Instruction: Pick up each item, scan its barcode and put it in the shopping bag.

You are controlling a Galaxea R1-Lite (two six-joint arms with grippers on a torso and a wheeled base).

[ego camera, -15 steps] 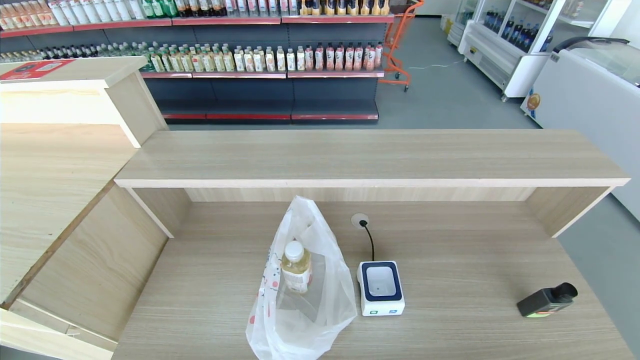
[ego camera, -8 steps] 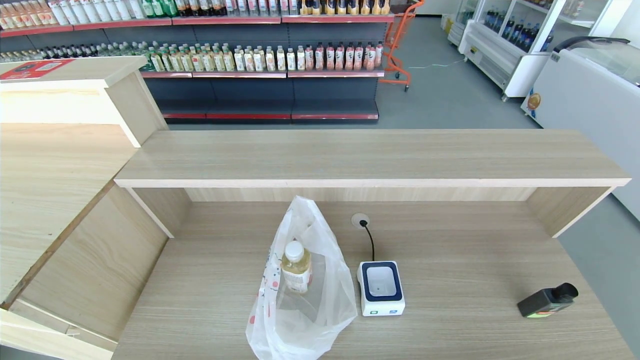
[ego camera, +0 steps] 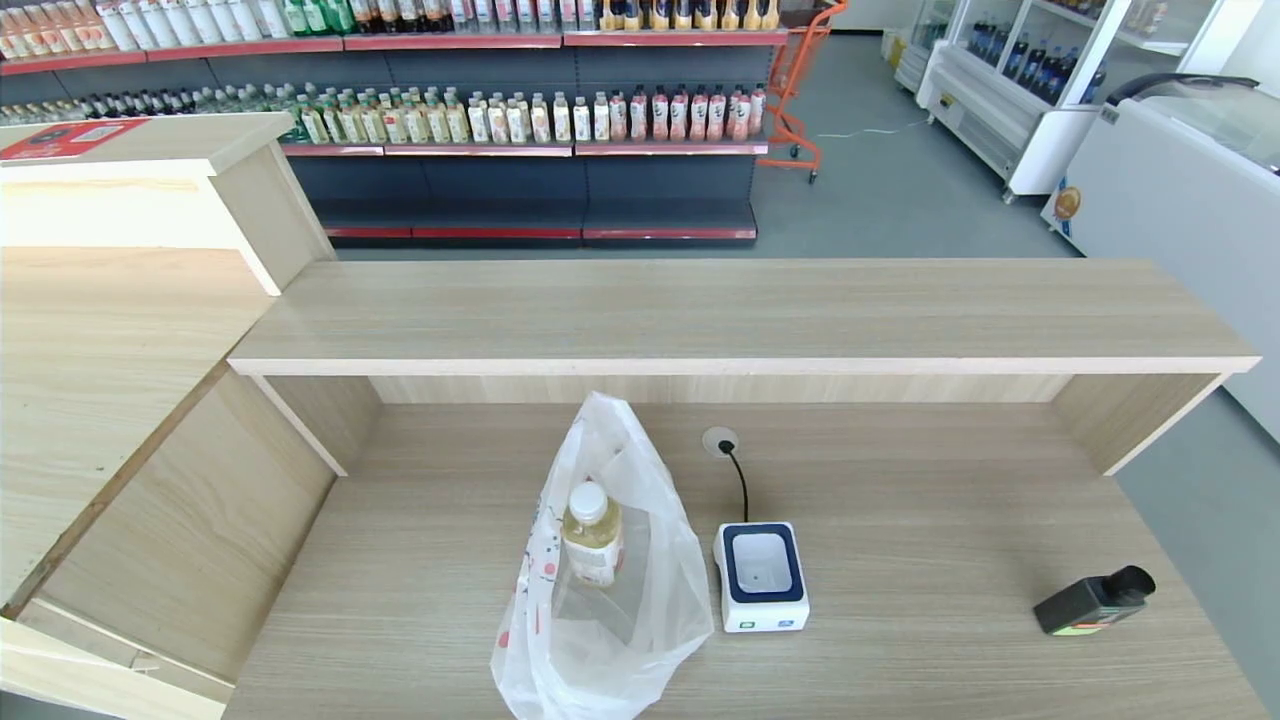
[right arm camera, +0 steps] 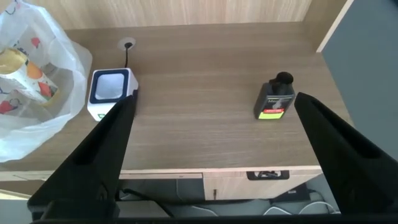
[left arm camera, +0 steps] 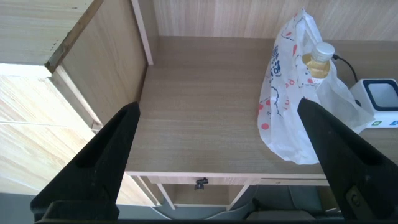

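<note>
My left gripper point(left arm camera: 217, 109) hangs with its fingers spread wide, holding nothing. The shopping bag point(ego camera: 665, 590) holds one pale drink bottle point(ego camera: 592, 540), upright. Just beside it sits the scanner point(ego camera: 761, 576); well to the right a dark bottle point(ego camera: 1093, 602) stands upright. My right gripper point(right arm camera: 214, 98) gapes empty too.

Surface point(ego camera: 920, 520): pale wood grain, fine streaks. Shopping bag point(ego camera: 600, 660): translucent white, red and blue printed motifs along one side. Drink bottle point(ego camera: 592, 545): white cap, pale yellow contents, white label. Scanner point(ego camera: 761, 578): white body, dark blue frame round a pale window; cable point(ego camera: 740, 480) black. Black bottle point(ego camera: 1090, 603): green label with reddish band.
</note>
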